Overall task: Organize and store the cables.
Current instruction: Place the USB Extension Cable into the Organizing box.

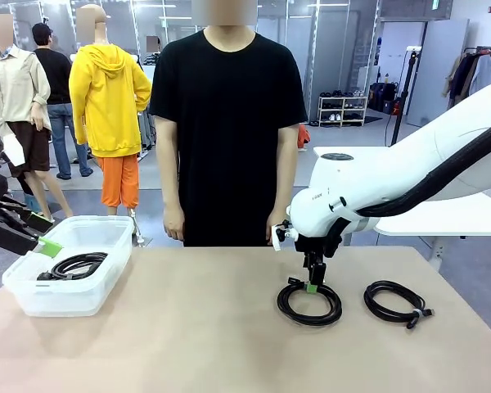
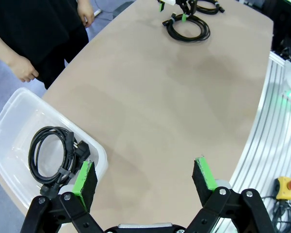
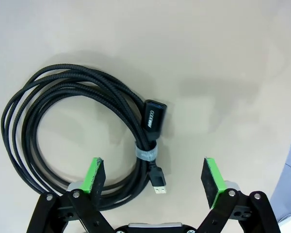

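Note:
A coiled black cable (image 1: pixel 309 301) lies on the table right of centre, and my right gripper (image 1: pixel 312 283) hangs straight down over its far rim. In the right wrist view the gripper (image 3: pixel 155 179) is open, its green pads (image 3: pixel 94 175) standing either side of the coil's tied section (image 3: pixel 146 154), where a USB plug points toward me. A second coil (image 1: pixel 397 303) rests further right. A third coil (image 1: pixel 74 266) with chunky plugs lies inside the clear bin (image 1: pixel 33 299). My left gripper (image 2: pixel 144 177) hovers open and empty beside the bin (image 2: pixel 5 127), above bare table.
A person in a black T-shirt (image 1: pixel 227 123) stands at the far edge, hands hanging at their sides. The table's near edge meets a metal frame with an emergency-stop button (image 2: pixel 287 185). Open tabletop spreads between the bin and the coils.

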You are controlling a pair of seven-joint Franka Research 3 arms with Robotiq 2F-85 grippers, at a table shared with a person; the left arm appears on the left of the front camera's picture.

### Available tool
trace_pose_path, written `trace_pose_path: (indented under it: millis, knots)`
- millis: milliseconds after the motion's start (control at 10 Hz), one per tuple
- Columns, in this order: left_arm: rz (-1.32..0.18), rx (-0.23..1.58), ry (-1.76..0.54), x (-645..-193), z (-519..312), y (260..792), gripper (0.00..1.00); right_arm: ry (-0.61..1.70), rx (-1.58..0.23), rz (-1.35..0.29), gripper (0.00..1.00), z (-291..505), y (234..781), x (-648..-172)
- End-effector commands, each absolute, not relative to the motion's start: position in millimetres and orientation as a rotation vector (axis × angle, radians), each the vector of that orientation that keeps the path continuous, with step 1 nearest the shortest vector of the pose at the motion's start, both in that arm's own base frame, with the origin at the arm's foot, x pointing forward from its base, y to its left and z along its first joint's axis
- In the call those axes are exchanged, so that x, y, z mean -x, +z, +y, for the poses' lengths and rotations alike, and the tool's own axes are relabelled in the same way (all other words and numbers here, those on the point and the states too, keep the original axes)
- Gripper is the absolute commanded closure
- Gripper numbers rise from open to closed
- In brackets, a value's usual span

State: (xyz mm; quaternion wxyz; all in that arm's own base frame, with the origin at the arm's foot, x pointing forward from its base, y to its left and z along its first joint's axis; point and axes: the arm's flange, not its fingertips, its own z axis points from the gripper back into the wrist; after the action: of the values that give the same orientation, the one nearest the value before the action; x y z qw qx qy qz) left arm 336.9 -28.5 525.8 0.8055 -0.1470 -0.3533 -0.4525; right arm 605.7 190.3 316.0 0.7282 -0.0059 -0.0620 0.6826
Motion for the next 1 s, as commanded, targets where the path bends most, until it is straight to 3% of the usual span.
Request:
trace_pose_path:
  millis: [0, 100, 200, 400, 500, 700, 800, 900]
  knots:
    - [-0.736, 0.31, -0.961, -335, -29, 527, 0.0, 1.485, 0.023, -0.1, 0.0, 197, 310, -611]
    - [-0.736, 0.31, -0.961, -335, -29, 527, 0.0, 1.483, 0.016, -0.105, 0.0, 200, 307, -610]
    - [-0.736, 0.31, -0.961, -335, -29, 527, 0.0, 1.493, 0.025, -0.108, 0.2, 203, 306, -609]
    - [-0.736, 0.31, -0.961, -335, -29, 527, 0.0, 1.497, 0.057, -0.094, 0.78, 205, 304, -608]
    - [-0.736, 0.31, -0.961, -335, -29, 527, 0.0, 1.494, 0.054, -0.085, 1.0, 205, 302, -609]
    - [-0.736, 0.31, -0.961, -335, -29, 527, 0.0, 1.491, 0.052, -0.083, 1.0, 205, 305, -609]
    - [-0.736, 0.31, -0.961, -335, -29, 527, 0.0, 1.493, 0.053, -0.085, 0.95, 205, 308, -609]
    - [-0.736, 0.31, -0.961, -335, -29, 527, 0.0, 1.487, 0.055, -0.095, 1.0, 205, 315, -610]
